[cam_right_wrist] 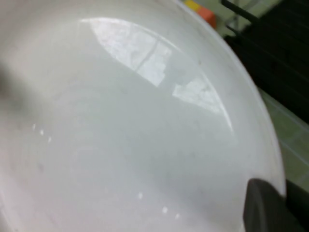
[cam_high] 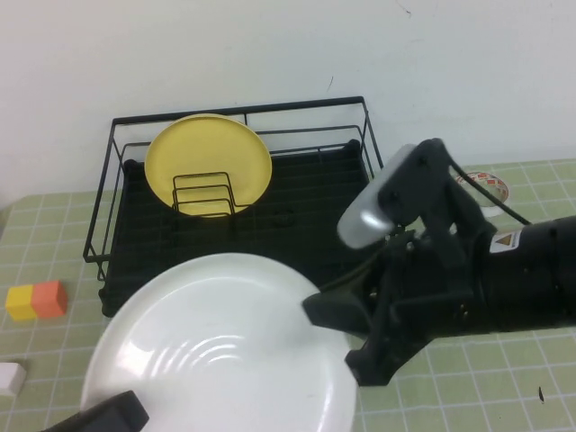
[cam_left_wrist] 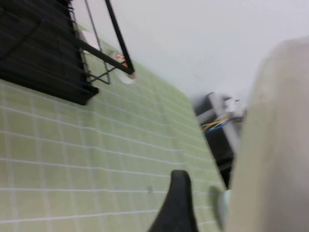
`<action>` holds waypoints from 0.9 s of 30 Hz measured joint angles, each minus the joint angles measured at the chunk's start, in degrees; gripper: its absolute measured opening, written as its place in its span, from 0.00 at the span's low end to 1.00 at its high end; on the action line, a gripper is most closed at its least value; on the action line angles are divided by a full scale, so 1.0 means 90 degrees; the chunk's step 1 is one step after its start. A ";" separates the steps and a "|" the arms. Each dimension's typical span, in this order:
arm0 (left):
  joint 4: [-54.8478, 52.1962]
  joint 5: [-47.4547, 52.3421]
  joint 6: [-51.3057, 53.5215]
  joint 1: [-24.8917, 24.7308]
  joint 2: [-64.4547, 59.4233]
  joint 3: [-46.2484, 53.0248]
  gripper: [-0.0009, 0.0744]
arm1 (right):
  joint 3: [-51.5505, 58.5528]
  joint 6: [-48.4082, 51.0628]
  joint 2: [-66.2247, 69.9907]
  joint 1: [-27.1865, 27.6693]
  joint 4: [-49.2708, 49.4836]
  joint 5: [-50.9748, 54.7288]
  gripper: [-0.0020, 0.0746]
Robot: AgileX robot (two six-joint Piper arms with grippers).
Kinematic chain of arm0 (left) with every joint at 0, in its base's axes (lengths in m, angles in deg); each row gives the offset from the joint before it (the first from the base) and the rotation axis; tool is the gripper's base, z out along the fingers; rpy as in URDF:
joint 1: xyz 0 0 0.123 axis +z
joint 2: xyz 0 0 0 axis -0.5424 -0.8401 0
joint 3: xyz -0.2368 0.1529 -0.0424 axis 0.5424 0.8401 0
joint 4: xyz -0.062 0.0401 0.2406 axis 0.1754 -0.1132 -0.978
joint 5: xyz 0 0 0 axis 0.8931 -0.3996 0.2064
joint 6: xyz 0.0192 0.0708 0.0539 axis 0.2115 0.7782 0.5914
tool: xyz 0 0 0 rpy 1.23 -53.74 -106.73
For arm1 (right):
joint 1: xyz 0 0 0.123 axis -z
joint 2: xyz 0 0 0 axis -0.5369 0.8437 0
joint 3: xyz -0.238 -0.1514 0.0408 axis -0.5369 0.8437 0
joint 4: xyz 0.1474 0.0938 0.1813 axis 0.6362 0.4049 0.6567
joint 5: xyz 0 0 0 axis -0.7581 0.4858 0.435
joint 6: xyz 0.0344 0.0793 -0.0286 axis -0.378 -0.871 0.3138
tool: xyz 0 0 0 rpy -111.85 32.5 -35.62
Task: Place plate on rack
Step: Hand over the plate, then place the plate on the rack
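- White plate [cam_high: 216, 351] held up over the near middle of the table [cam_high: 504, 378], tilted face-up toward the camera, just in front of the rack's near edge.
- Right claw [cam_high: 315, 317] at the plate's right rim, dark fingers clamped on that edge; in the right wrist view a single black fingertip [cam_right_wrist: 263, 208] pressed on the rim, with the plate [cam_right_wrist: 135, 125] filling almost everything else.
- Left claw [cam_high: 103, 418] barely in at the near edge, under the plate's near-left rim; only a black stub visible, so cannot tell whether closed on the plate or merely beneath it. Left wrist view no help: one dark finger [cam_left_wrist: 176, 203] and a pale blurred mass, probably the plate's underside.
- Rack [cam_high: 117, 180] toward the far side of the table, left of centre, directly beyond the plate as seen from the right claw; long axis running left to right, parallel to the near edge.
- Yellow plate [cam_high: 207, 162] already upright in the rack's far-left part, against wire loops [cam_high: 205, 193]; free slots to its right, judged the likely target.
- Both arms judged to be holding the plate; next move judged a push away from the near edge, with the plate tipped on edge.
- Rack's near-right corner hidden behind the right arm; orange-and-yellow block [cam_high: 36, 300] by the left edge, well clear.
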 joint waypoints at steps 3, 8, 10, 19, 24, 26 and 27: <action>-0.0288 0.0000 0.0140 0.0000 0.0000 0.0000 0.68 | 0.0000 0.0809 -0.0004 -0.0156 0.0686 -0.0079 0.04; -0.0537 0.0000 0.0299 0.0000 0.0000 0.0000 0.25 | 0.0015 0.2730 -0.0004 -0.0170 0.2005 -0.0037 0.04; -0.0551 0.0078 0.0603 -0.0011 0.0000 0.0000 0.15 | 0.0030 0.3839 -0.0004 -0.0158 0.2619 -0.0037 0.05; -0.0461 -0.0478 0.2947 -0.0009 0.0034 0.0000 0.15 | -0.0442 0.5472 -0.0048 -0.0131 0.4058 0.0874 0.53; -0.0430 -0.1023 0.4845 -0.0009 -0.0244 -0.0154 0.15 | -0.0972 0.5499 -0.0546 -0.0170 0.3503 0.0999 0.66; -0.0430 -0.1106 0.5512 -0.0009 -0.0544 -0.0407 0.15 | -0.1044 0.5499 -0.0877 -0.0170 0.3139 0.0809 0.65; -0.0430 -0.1121 0.5851 -0.0009 -0.0693 -0.0532 0.15 | -0.1063 0.5472 -0.1054 -0.0170 0.2918 0.0695 0.64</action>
